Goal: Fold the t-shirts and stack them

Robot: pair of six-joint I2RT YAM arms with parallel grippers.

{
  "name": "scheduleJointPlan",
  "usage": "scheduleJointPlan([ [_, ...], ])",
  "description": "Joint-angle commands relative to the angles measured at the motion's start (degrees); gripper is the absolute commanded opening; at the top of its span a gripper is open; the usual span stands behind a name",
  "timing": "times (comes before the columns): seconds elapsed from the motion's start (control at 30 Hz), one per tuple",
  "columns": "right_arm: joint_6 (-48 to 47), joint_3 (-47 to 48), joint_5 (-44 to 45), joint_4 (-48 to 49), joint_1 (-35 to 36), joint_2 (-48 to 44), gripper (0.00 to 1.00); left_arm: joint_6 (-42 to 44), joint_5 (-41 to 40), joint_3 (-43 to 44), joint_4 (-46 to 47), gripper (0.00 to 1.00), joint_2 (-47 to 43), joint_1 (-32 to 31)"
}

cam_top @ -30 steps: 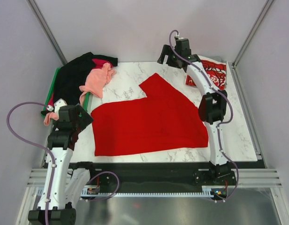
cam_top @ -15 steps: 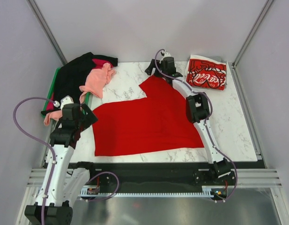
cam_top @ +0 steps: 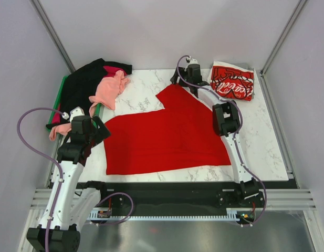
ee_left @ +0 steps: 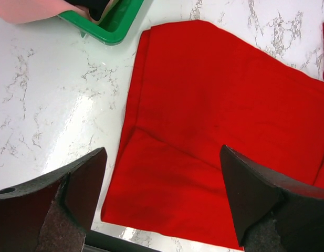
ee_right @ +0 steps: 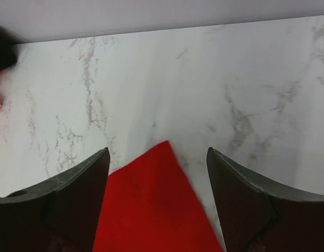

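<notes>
The right arm is reaching far across the counter [cam_top: 267,147], stretched almost fully, with its elbow hanging over the right side of the plain red t-shirt [cam_top: 167,136]. The right gripper [ee_right: 157,153] is hovering over the far pointed corner of this shirt. Its fingers are spread wide, with the red corner showing between them, and they are holding nothing.

The left arm is bending upward from its base and leaning towards the near left part of the counter. The left gripper [ee_left: 163,151] is pointing down over the left edge of the plain red t-shirt, near the green tray [ee_left: 117,23]. Its fingers are also wide apart and empty.

The plain red t-shirt is lying flat in the middle of the counter. The Coca-Cola t-shirt [cam_top: 232,83] is lying folded at the far right corner. The black t-shirt [cam_top: 80,86], the salmon-pink t-shirt [cam_top: 109,88] and the magenta t-shirt [cam_top: 112,69] are lying in a heap on the tray.

One second ago the right arm was crossing over the Coca-Cola t-shirt; now this shirt is mostly uncovered. The left gripper has moved only slightly.
</notes>
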Motion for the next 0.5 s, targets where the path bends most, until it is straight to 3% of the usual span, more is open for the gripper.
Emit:
scheduleJointPlan([
  [0.0,-2.43,-0.71,2.08,-6.45,-2.16,-2.94,0.82,1.95,0.05,-0.12,2.15,0.95,-0.66,-0.21],
  [0.47,-3.93,-4.76,0.59,-9.87,2.94,-3.91,0.74,1.95,0.14,-0.38,2.59,0.95,-0.92,-0.29],
])
